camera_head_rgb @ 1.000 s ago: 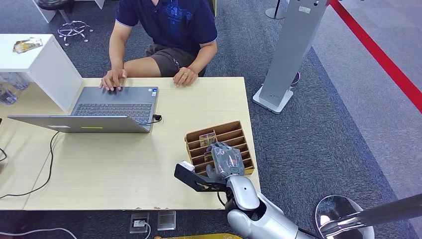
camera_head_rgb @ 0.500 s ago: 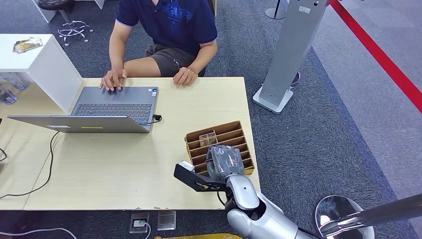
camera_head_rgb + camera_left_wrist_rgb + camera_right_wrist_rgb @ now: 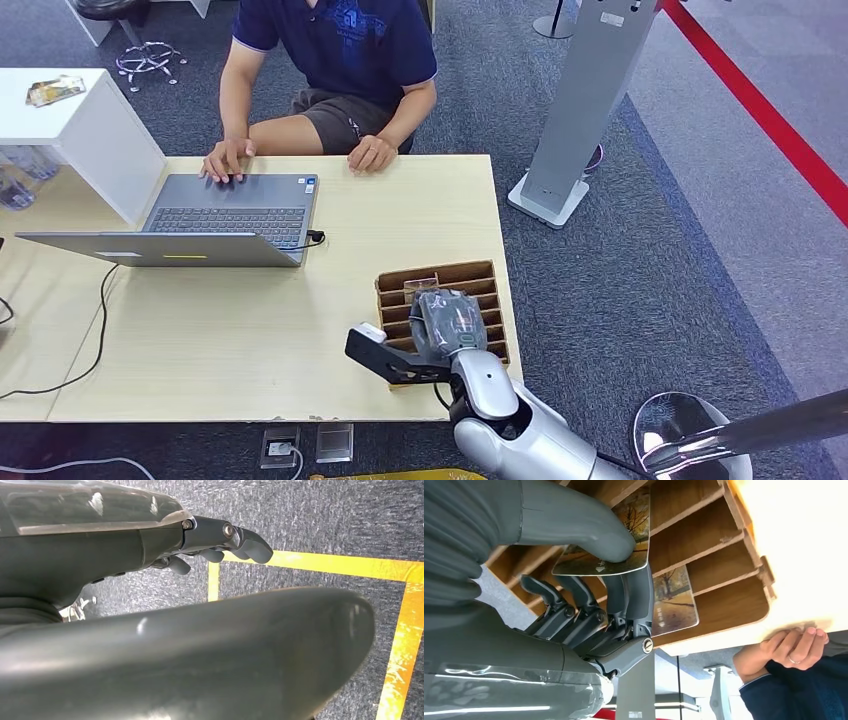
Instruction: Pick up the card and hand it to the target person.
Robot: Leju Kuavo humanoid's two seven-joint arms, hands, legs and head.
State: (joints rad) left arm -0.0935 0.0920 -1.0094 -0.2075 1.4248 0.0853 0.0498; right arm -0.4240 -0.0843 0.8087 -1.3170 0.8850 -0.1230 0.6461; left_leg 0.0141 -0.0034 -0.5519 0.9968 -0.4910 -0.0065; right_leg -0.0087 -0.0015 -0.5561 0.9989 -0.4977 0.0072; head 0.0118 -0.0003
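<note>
Right hand [image 3: 589, 580] pinches the card [image 3: 606, 545] thumb-on-top over the wooden slotted tray [image 3: 487, 278] at the desk's 5 o'clock corner; lift straight, seemingly clear of the slot, then carry toward the person [image 3: 340, 60] at 12 o'clock; left hand [image 3: 220, 540] hangs empty, fingers loose.

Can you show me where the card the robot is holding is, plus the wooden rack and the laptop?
card [image 3: 624, 540]: right wrist view, on its printed face beside the thumb.
wooden rack [image 3: 440, 271]: head view, on its far rim.
laptop [image 3: 230, 215]: head view, on the keyboard.
</note>
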